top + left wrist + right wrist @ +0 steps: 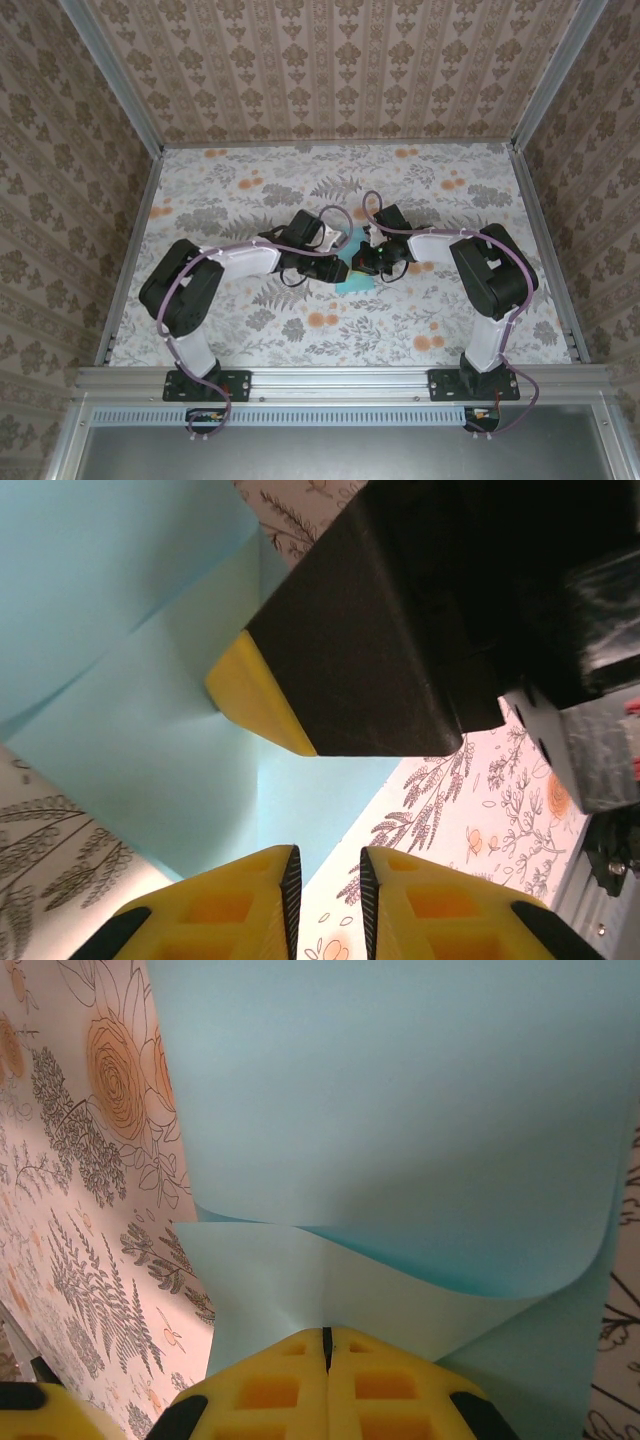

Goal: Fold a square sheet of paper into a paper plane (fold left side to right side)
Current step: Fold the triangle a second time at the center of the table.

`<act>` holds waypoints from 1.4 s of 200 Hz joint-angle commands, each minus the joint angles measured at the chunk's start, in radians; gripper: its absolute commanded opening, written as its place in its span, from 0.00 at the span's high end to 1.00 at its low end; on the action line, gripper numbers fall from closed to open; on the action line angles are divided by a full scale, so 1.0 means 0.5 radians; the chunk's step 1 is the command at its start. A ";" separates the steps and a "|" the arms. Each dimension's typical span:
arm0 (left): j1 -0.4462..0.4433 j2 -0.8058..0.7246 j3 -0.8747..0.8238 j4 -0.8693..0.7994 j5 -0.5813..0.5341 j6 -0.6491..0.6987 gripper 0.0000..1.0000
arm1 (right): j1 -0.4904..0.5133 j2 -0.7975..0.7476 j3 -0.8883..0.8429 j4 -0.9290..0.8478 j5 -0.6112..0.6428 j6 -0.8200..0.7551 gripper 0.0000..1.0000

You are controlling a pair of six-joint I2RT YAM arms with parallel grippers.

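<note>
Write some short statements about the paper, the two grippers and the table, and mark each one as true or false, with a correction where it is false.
1. The sheet of paper is cyan-blue. True.
2. The left gripper has its fingers pressed fully together. False: a narrow gap shows between them.
3. The right gripper is shut. True.
4. The tabletop is plain white. False: it has a floral pattern.
5. The sheet of paper lies completely flat. False: part of it curls up in front of the right gripper.
</note>
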 commanded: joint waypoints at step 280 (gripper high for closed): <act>-0.077 0.109 -0.148 -0.155 -0.038 0.045 0.80 | 0.006 0.075 0.039 -0.330 0.179 -0.103 1.00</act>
